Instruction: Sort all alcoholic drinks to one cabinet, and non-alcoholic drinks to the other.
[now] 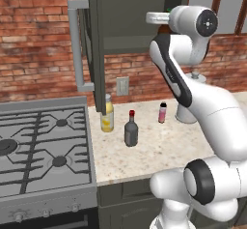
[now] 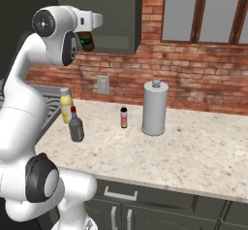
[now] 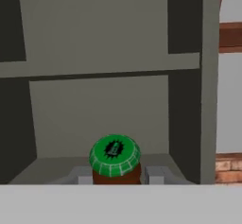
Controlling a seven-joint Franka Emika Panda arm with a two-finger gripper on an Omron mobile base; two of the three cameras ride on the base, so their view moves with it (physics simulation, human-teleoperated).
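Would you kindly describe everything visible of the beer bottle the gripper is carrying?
The beer bottle is small, brown and glassy, topped by a green crimped cap with a dark emblem. In the hand view it sits between the gripper fingers, cap toward the camera, facing the open cabinet just above its bottom board. In the right base view its brown body and dark green label peek out beside the wrist, level with the cabinet's lower opening. Whether its base touches the board cannot be told.

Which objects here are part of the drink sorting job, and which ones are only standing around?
Job:
- beer bottle, held by the tool
- grey red-capped bottle
- yellow bottle
- pink bottle
- open cabinet

Standing around:
- grey canister
- stove
- wall outlet
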